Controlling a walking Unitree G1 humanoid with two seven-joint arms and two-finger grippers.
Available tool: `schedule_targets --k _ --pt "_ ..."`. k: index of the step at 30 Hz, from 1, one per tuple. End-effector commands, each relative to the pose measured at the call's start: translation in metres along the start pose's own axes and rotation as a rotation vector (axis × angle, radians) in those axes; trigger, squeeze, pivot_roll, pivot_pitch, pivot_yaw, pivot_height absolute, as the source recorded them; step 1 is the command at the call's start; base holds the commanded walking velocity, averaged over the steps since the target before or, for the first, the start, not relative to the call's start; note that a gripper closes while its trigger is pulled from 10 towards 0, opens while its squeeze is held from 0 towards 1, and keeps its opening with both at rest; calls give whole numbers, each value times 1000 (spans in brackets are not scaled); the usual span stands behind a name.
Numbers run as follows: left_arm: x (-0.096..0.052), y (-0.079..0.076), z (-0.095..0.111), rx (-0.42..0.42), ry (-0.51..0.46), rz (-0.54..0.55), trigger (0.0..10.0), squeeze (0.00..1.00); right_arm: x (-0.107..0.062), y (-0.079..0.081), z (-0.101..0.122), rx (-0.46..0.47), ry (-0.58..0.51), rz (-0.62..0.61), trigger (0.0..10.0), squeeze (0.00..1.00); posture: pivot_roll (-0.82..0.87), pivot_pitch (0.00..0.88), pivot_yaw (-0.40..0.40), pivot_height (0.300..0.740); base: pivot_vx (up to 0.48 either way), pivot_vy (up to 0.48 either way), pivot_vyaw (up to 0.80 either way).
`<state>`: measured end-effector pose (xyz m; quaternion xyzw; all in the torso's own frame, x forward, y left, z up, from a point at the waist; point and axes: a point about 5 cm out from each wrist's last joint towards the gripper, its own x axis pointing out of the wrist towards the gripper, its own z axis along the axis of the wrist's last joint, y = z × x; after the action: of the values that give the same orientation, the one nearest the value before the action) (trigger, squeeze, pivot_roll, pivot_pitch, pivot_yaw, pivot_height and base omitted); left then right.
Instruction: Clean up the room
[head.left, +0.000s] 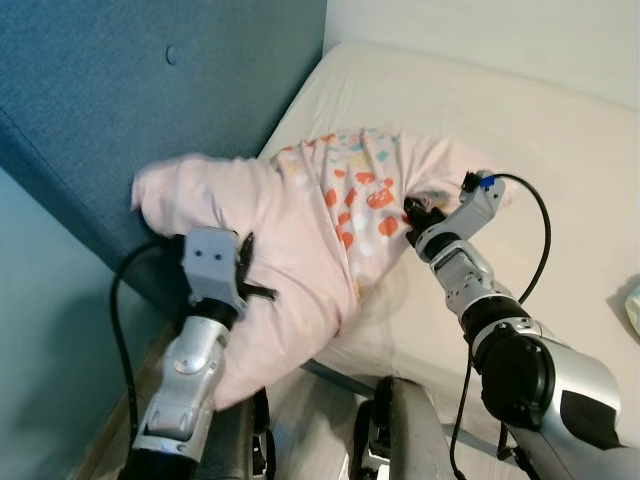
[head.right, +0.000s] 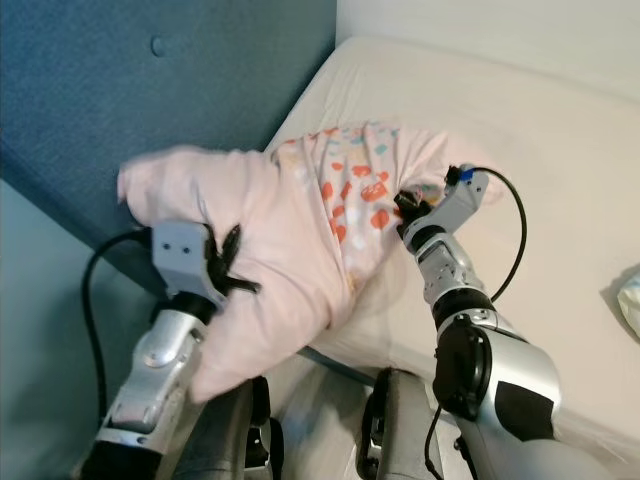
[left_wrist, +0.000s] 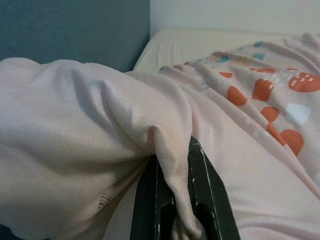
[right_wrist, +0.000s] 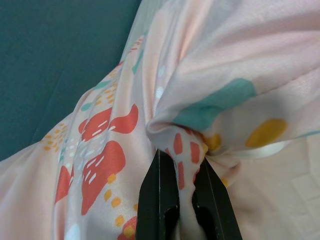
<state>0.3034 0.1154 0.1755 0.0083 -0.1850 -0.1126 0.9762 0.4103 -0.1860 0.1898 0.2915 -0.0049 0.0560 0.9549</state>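
A pale pink blanket (head.left: 300, 235) with orange, teal and yellow prints lies bunched over the near left corner of the cream bed (head.left: 560, 150). My left gripper (head.left: 250, 275) is shut on a fold of its plain pink side (left_wrist: 172, 200) at the bed's edge. My right gripper (head.left: 412, 212) is shut on a fold of the printed part (right_wrist: 185, 165), farther onto the mattress. The blanket stretches between the two grippers and partly hangs off the bed.
A blue padded headboard (head.left: 150, 100) rises at the left of the bed, with a teal wall (head.left: 40, 330) nearer. A pale crumpled item (head.left: 632, 305) lies at the bed's right edge. My own legs (head.left: 400, 430) stand against the bed's front.
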Motion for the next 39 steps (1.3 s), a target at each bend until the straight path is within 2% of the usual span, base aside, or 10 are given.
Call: schedule_targets --k 1,17,21,23,24,26,27,28,35,39 --pt "0 -11 2 -30 -10 -31 0 0 -1 -1 0 -4 -5 6 0 0 173 379 -28 610 0 0 0" --pt "1 -26 4 -43 -10 -96 0 0 5 9 20 -30 -51 22 0 0 181 371 -23 610 0 0 0" --pt "0 -38 9 -44 -33 -177 0 0 15 35 46 -30 -117 90 0 0 182 373 -22 610 0 0 0" --pt "-7 -50 11 -36 -46 -241 0 0 20 58 66 -26 -167 162 0 0 180 370 -22 610 0 0 0" --pt "-7 -50 11 -36 -46 -241 0 0 20 58 66 -26 -167 162 0 0 180 370 -22 610 0 0 0" --pt "-24 -65 12 -32 -44 -291 0 0 24 83 80 -26 -200 246 0 0 180 370 -24 610 0 0 0" --pt "-24 -65 12 -32 -44 -291 0 0 24 83 80 -26 -200 246 0 0 180 370 -24 610 0 0 0" --pt "-37 -73 12 -23 -38 -315 0 0 25 94 83 -26 -205 284 0 0 182 369 -28 610 0 0 0" --pt "-49 -72 8 54 -30 -290 0 0 24 87 68 -1 -174 268 0 0 195 374 -33 610 0 0 0" --pt "-43 -67 8 81 -37 -265 0 0 24 80 63 -3 -162 249 0 0 198 375 -30 610 0 0 0"
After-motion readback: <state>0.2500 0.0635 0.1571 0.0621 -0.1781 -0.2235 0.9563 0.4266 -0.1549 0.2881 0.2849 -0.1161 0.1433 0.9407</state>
